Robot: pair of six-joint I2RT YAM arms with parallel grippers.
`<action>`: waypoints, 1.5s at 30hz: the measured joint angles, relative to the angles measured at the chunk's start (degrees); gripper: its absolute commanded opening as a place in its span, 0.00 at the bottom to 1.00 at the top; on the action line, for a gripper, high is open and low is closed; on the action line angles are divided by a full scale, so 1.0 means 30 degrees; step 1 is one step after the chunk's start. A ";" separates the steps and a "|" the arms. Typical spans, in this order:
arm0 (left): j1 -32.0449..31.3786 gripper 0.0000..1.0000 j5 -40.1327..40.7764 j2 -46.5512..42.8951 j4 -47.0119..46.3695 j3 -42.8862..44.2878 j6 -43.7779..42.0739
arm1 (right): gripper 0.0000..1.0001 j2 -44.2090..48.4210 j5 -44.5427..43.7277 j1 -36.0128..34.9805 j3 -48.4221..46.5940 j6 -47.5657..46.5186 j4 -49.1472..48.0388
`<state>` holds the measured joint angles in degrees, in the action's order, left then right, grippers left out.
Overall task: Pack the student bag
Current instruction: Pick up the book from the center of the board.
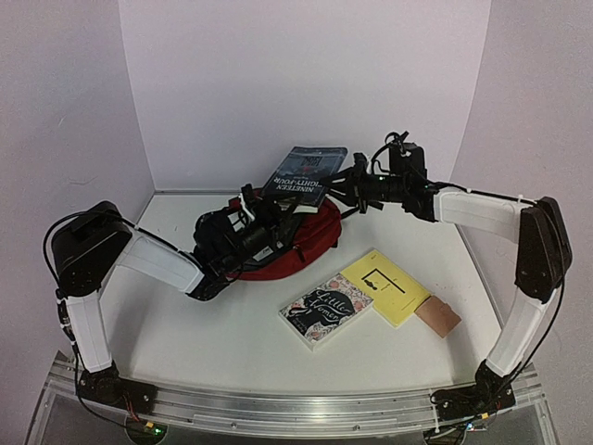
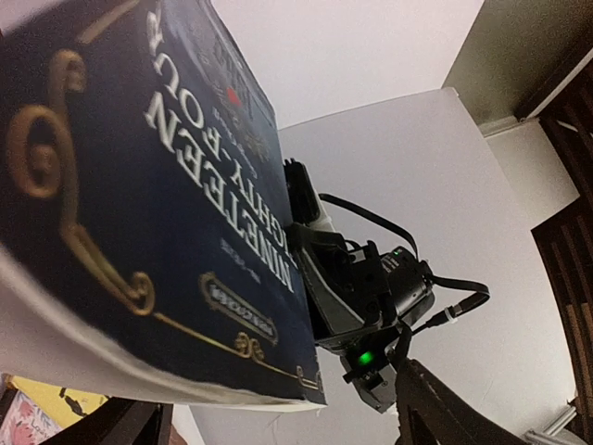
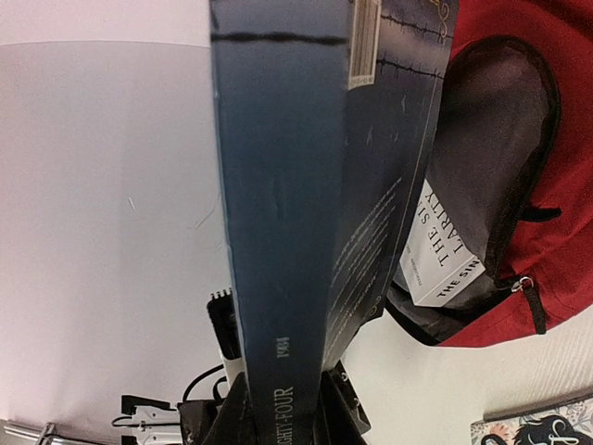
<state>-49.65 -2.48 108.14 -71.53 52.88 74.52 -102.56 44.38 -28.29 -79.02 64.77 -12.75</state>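
Observation:
The student bag [image 1: 301, 248], dark red, lies at the table's middle with its dark-lined mouth open [image 3: 491, 139]; a white book [image 3: 445, 252] sits inside it. My right gripper [image 1: 357, 190] is shut on a dark blue book, "Nineteen Eighty-Four" [image 1: 306, 174], and holds it tilted in the air just above the bag's mouth; its fingers [image 3: 222, 417] clamp the spine end [image 3: 278, 232]. My left gripper [image 1: 246, 236] is at the bag's left side by the opening, under the blue book [image 2: 139, 185]. Its fingers [image 2: 435, 408] stand wide apart with nothing seen between them.
A floral "Little Women" book [image 1: 324, 309], a yellow book [image 1: 389, 286] and a small brown pad [image 1: 437, 316] lie on the table right of and nearer than the bag. White walls enclose the back and both sides.

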 measured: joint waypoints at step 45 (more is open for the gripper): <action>0.0911 0.00 0.5319 -0.7346 0.3217 -0.6093 -0.3611 | 0.44 -0.1230 -0.0486 -0.3961 0.2881 0.1171 -0.5848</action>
<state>-46.92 13.48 86.10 -61.87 34.60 63.69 -106.26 42.92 -40.18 -70.38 68.29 -30.30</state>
